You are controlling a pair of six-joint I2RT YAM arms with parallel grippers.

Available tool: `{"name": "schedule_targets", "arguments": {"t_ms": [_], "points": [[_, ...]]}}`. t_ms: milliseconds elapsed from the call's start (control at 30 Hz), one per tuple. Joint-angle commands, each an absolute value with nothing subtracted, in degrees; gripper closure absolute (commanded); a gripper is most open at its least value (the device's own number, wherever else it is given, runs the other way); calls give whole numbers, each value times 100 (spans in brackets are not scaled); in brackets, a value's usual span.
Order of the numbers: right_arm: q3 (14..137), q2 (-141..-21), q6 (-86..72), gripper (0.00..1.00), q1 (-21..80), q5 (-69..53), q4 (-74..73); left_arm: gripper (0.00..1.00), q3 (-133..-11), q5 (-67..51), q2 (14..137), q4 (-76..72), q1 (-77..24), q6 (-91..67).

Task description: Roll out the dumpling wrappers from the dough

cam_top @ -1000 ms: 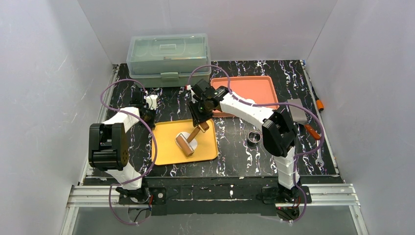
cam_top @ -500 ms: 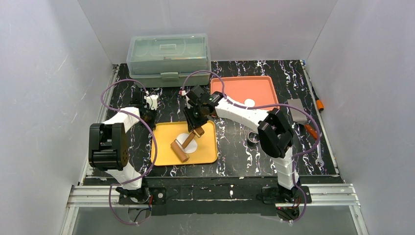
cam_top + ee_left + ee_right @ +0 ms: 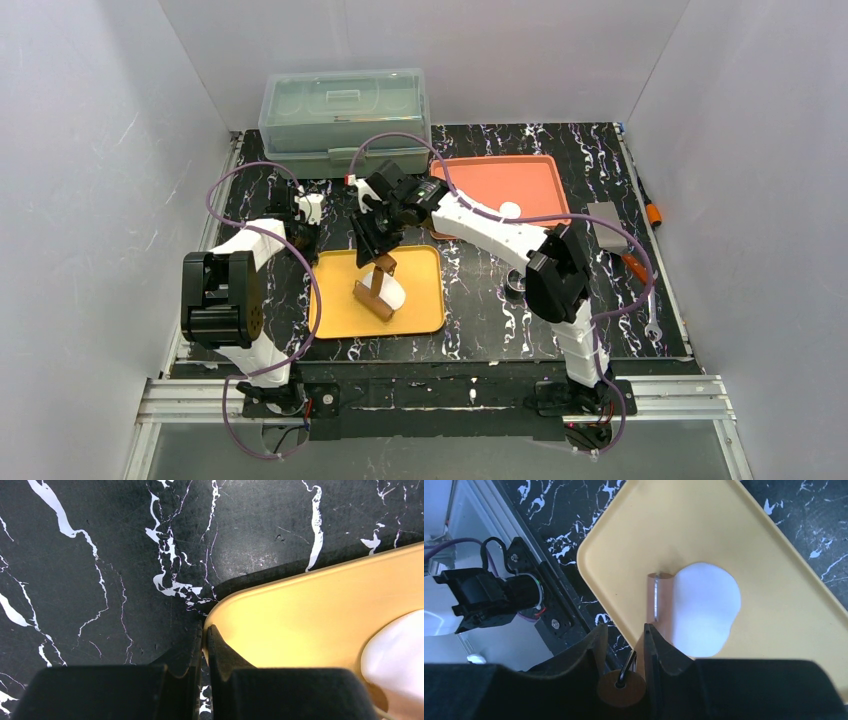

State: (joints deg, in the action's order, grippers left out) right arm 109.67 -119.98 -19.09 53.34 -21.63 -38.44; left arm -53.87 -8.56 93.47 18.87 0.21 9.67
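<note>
Yellow tray (image 3: 335, 300): one, lower centre of the top view, on the black white-veined tabletop (image 3: 470, 320). Orange tray (image 3: 490, 180): one, upper right of centre.

Counts, top view:
- dough (image 3: 396, 297): one flat white sheet, irregular outline, on the yellow tray
- dumpling wrapper (image 3: 510, 210): one small round white disc, on the orange tray near its lower edge
- rolling pin (image 3: 372, 302): one, wooden, its roller on the left part of the dough, its handle slanting up towards the top of the frame
- clear lidded box (image 3: 345, 115): one, top centre; pale rectangle on the lid, too small to read
- metal ring (image 3: 514, 285): one, on the tabletop right of the yellow tray, partly behind the right arm
- hand tools along the right edge: small, not counted with confidence

Right hand (image 3: 383, 255): closed on the rolling pin's handle. In the right wrist view the round wooden handle end (image 3: 620, 690) sits between the two fingers at bottom centre, with the roller beyond it on the dough (image 3: 706, 610).

Left hand (image 3: 303, 247): closed, the yellow tray's rim between the fingers. In the left wrist view the tips (image 3: 205, 630) are pressed on the rim at the rounded corner of the yellow tray (image 3: 300, 615). An edge of dough (image 3: 395, 655) shows at lower right
</note>
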Motion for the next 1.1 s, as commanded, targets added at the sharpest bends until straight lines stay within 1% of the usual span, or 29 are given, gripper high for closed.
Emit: {"name": "schedule_targets", "arguments": {"t_ms": [0,33,67,100,167,233,300,400,500,533,633,733,833,1000,1067], "points": [[11329,-11940,-2043,99,5320,-2064,-3786,100,-5248,-1125,9400,2230,-9,1061],[11261,-11925,-2081,99,5311,-2002,-3759,100,-5274,-1184,9369,2257,-9,1076],[11139,-11894,-2161,99,5302,-1962,-3688,97,-5304,-1265,9332,2283,-9,1117],[11021,-11838,-2230,99,5294,-1904,-3595,91,-5328,-1341,9267,2300,-9,1147],[10804,-11751,-2293,99,5283,-1637,-3548,76,-5339,-1537,9031,2283,188,1244],[10556,-11646,-2281,99,5276,-1341,-3513,59,-5319,-1834,8727,2238,210,1387],[10150,-11547,-2415,99,5236,-1291,-3323,46,-5328,-2261,8411,2283,211,1621],[9655,-11397,-2853,99,5212,-1424,-2764,30,-5331,-3195,7869,2498,212,2105],[9255,-11231,-3251,99,5205,-1197,-2136,19,-5288,-4366,7343,2726,210,2546],[9136,-11176,-3358,99,5203,-1075,-1939,18,-5291,-4643,7266,2774,211,2552],[8858,-11057,-3651,99,5178,-710,-1551,10,-5158,-5254,7352,2810,166,2502],[8643,-10984,-3980,99,5168,-550,-1229,2,-4772,-5270,7205,2806,-309,2800],[8413,-10892,-4278,99,5168,-381,-967,3,-4452,-4669,6983,2673,-1003,3058],[8319,-10950,-4366,99,5168,-515,-870,8,-4093,-3965,6987,1980,-1360,3286],[8329,-10982,-4373,99,5168,-596,-858,10,-3902,-3668,6995,1408,-1468,3291]]}}
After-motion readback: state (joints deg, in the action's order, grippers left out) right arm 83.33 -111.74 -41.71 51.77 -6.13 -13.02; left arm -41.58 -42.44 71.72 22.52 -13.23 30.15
